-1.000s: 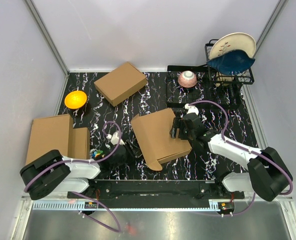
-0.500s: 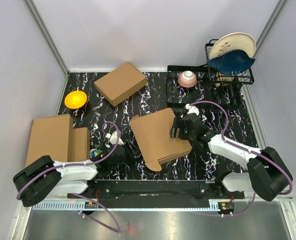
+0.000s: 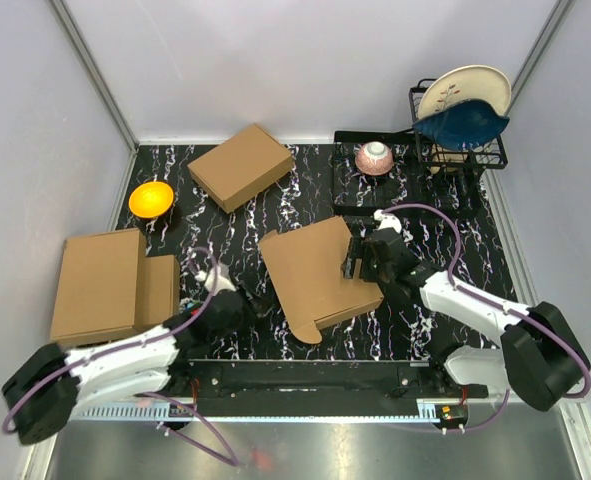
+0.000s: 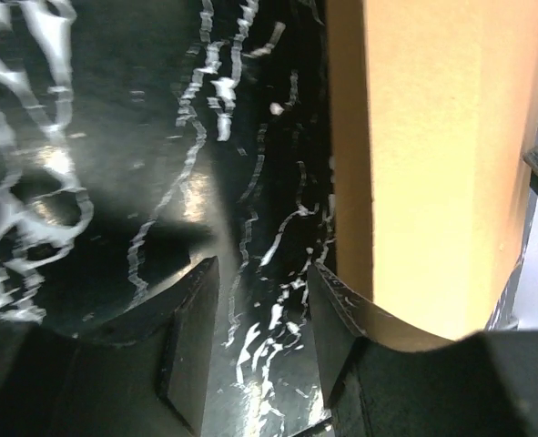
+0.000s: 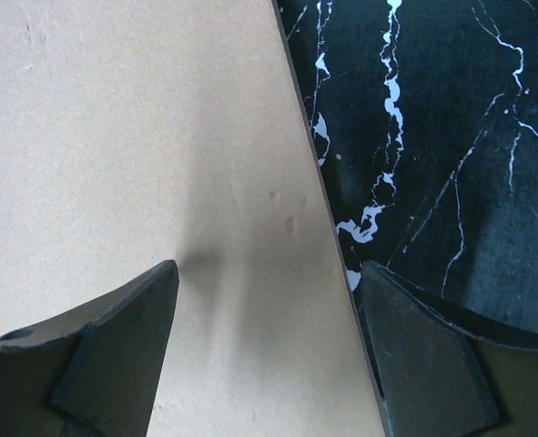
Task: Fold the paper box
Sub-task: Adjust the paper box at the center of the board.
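Top view. Brown corrugated die-cut paper box (image 3: 315, 270) lies near the middle of the black, white-veined marble tabletop (image 3: 225, 230), skewed, with a rounded tab at its 6 o'clock corner. Its 4 o'clock edge shows a darker band, possibly a folded panel; the view is too coarse to be sure.

Right gripper (image 3: 353, 258) sits at the box's 3 o'clock edge. Right wrist view: fingers spread wide (image 5: 269, 266), and the box's pale face (image 5: 132, 137) runs under the left finger and into the gap. Its straight edge crosses between the two fingers, with bare tabletop (image 5: 451, 118) beyond. Nothing is pinched.

Left gripper (image 3: 260, 303) is low at the box's 8 o'clock side. Left wrist view: fingers parted by a narrow gap (image 4: 264, 264) with only tabletop (image 4: 114, 109) between them. A cardboard panel of the box (image 4: 432, 164) stands just beside the right finger, its curved lower edge over that finger. Whether they touch, I cannot tell.

Elsewhere on the table:
- Glossy orange bowl (image 3: 151, 198), 10 o'clock.
- Small closed brown cardboard box (image 3: 241, 166), 11 o'clock.
- Flat tan cardboard slab (image 3: 100, 285) with a smaller panel alongside, 9 o'clock edge.
- Pink patterned bowl (image 3: 375, 157), 1 o'clock.
- Black wire dish rack (image 3: 475, 155), 2 o'clock corner, holding a cream plate (image 3: 465, 88) and a dark blue dish (image 3: 462, 125).
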Robot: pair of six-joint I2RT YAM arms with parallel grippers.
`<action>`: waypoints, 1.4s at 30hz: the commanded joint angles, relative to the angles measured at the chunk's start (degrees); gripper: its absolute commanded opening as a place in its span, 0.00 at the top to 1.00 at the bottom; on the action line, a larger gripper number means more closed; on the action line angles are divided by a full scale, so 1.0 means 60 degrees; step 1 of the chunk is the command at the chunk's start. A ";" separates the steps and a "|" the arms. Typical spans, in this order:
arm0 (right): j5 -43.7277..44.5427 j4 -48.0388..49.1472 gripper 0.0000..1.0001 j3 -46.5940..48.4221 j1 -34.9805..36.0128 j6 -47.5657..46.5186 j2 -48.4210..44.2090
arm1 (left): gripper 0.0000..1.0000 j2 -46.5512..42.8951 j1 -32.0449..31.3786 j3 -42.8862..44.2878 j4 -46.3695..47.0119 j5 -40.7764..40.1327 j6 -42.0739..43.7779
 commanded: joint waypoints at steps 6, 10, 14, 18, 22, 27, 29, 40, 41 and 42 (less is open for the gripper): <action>0.0544 -0.1152 0.14 0.1540 0.0036 -0.0666 -0.0952 | 0.52 -0.4578 0.0033 -0.0161 -0.5356 -0.2600 -0.1189; -0.1046 -0.0291 0.30 0.1732 0.0036 -0.0639 -0.0866 | 0.51 -0.5372 0.0018 -0.0468 -0.3530 -0.2237 -0.0560; -0.2515 0.0253 0.49 0.1703 0.0036 -0.0287 -0.0237 | 0.51 -0.4134 0.0018 -0.0441 -0.0352 -0.1037 0.0551; -0.4884 0.2052 0.51 0.1059 0.0036 0.0296 0.0670 | 0.51 -0.1934 -0.0011 0.0701 0.0779 -0.0055 0.1271; -0.6132 0.4204 0.53 0.0342 0.0036 0.1030 0.1550 | 0.51 -0.0643 -0.0040 0.0821 0.1864 0.0328 0.1186; -0.6444 0.3917 0.55 0.0384 0.0051 0.0871 0.2589 | 0.51 -0.0640 -0.0070 0.0732 0.1881 0.0110 0.1140; -0.6298 0.3507 0.56 0.0369 0.0036 0.0696 0.2738 | 0.51 -0.0802 -0.0055 0.0820 0.1735 0.0007 0.1257; -0.4643 0.2100 0.61 -0.0040 0.0036 0.0709 0.3206 | 0.47 -0.1574 -0.0055 0.0938 -0.1161 -0.1778 0.0004; -0.4541 0.2085 0.62 -0.0113 0.0051 0.0825 0.3323 | 0.46 -0.1781 -0.0055 0.0879 -0.1921 -0.2216 -0.0321; -0.4380 0.2114 0.62 -0.0259 0.0036 0.0914 0.3368 | 0.46 -0.2190 -0.0055 0.0821 -0.2320 -0.2409 -0.0585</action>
